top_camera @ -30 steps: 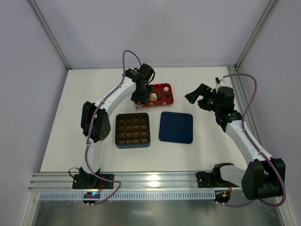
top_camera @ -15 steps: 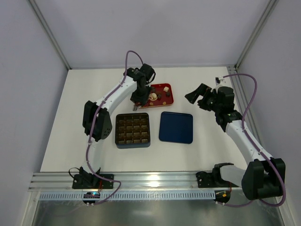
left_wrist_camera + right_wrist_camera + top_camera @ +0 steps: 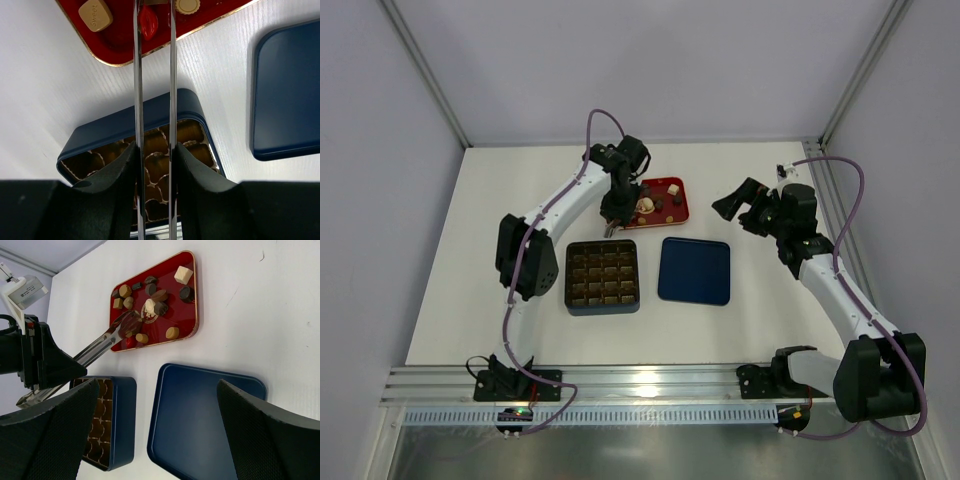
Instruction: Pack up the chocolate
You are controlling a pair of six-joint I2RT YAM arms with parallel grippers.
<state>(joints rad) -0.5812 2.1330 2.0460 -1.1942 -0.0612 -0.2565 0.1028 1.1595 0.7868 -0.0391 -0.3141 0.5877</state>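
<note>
Right wrist view gives us the clearest look: the chocolate (image 3: 150,289) lies scattered on a red tray (image 3: 175,310) that sits toward the far edge of the bench (image 3: 470,250), about midway along it. We see dark, tan and cream pieces there, with a cream cube (image 3: 183,274) toward the tray's far right corner.

The left gripper (image 3: 128,324) reaches over the tray's near left part on two long thin metal blades (image 3: 172,75). From the left wrist they run parallel with a narrow gap, and their tips are cut off by the top edge. A red piece (image 3: 147,22) on the tray shows in that gap, and a tan cube (image 3: 95,14) stamped "Sweet" lies to one side. We cannot tell whether the tips pinch a piece.

The right gripper (image 3: 733,207) hangs toward the right edge, apart from the tray, with its jaws spread wide.

Nearer the near edge lies the dark box (image 3: 120,125) with brown compartments. The navy lid (image 3: 200,415) lies flat just beside it on the right, with a strip of bench between them.
</note>
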